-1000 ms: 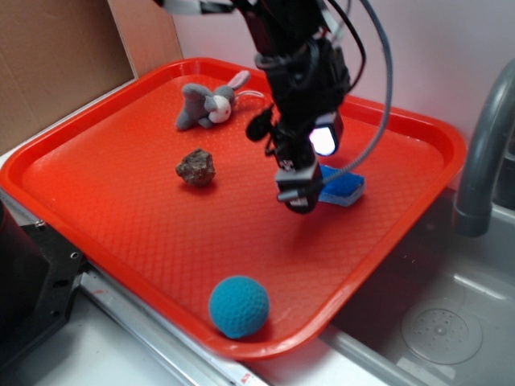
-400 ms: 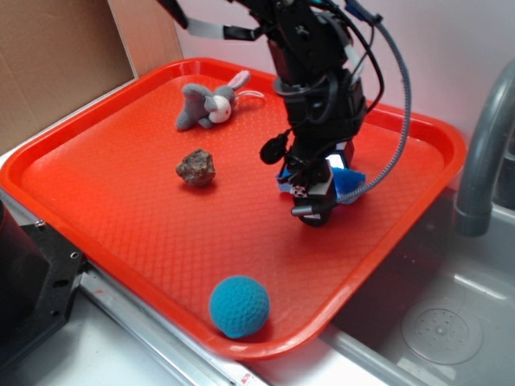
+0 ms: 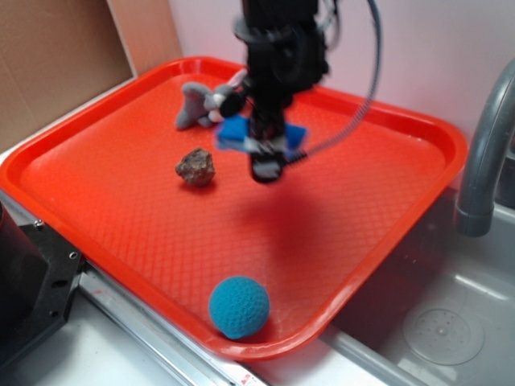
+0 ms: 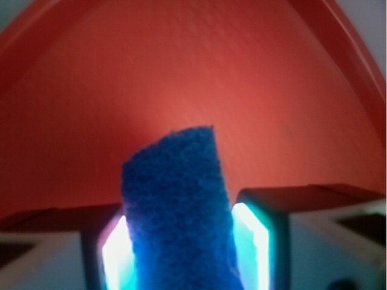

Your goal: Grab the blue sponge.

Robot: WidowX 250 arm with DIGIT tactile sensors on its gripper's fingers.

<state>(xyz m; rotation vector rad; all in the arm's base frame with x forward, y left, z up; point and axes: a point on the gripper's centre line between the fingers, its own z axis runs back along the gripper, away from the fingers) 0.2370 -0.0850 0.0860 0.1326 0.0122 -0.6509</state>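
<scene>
My gripper (image 3: 265, 153) is shut on the blue sponge (image 3: 233, 135) and holds it in the air above the middle back of the red tray (image 3: 121, 225). The sponge sticks out on both sides of the fingers in the exterior view, which is blurred by motion. In the wrist view the sponge (image 4: 175, 205) stands clamped between my two lit fingers (image 4: 251, 241), with the tray floor close below.
A grey plush animal (image 3: 205, 103) lies at the tray's back, just left of my arm. A brown rock (image 3: 196, 166) sits left of centre. A teal crocheted ball (image 3: 239, 306) rests at the tray's front edge. A sink with a grey faucet (image 3: 483, 153) is at the right.
My gripper closed on the sponge at the tray's right side, lifted it off the tray and carried it left toward the plush animal.
</scene>
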